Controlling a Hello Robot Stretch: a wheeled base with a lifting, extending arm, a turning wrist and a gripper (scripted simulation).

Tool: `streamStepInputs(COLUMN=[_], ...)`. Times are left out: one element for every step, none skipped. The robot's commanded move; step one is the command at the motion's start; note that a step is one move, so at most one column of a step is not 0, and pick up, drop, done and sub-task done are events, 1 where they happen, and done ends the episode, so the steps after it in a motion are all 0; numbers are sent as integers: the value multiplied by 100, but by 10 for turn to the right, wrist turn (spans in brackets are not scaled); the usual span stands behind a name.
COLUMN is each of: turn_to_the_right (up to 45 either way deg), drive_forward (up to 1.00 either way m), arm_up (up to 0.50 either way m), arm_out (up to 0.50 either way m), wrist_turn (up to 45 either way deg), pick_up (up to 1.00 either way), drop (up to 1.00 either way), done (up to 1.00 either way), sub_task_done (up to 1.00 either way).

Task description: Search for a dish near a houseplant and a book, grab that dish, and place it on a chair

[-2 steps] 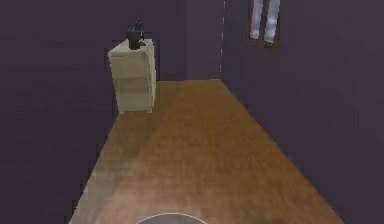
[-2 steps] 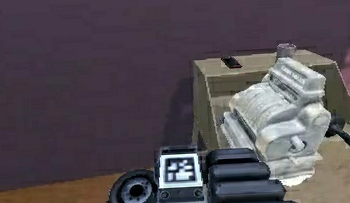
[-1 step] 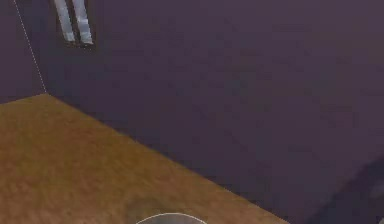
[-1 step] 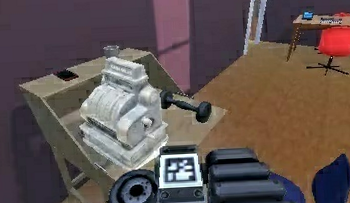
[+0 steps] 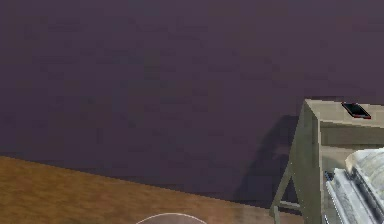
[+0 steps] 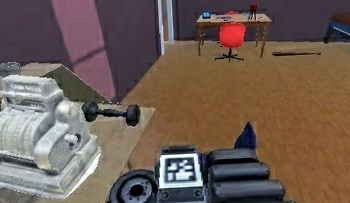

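All three steps seem ahead of you: a red chair [image 6: 232,36] stands far off, and the jaw stance and load of your gripper [image 6: 138,195] cannot be told.

The cash register [image 6: 34,132] looks glossy metal, the floor [image 6: 252,85] matt wood.

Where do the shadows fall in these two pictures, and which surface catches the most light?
Forward view: the purple wall is dim, with a darker shadow beside the beige table. Arm side view: brighter overall; light falls in slanted bands on the pink wall, and the silver cash register shows the brightest highlights.
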Motion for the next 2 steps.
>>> streamStepInputs(turn_to_the_right=[0, 0], drive_forward=[0, 0], arm_up=[0, 0], arm_out=[40, 0], wrist_turn=[0, 450], pick_up=[0, 0], drop=[0, 0], done=[0, 0], sub_task_done=[0, 0])
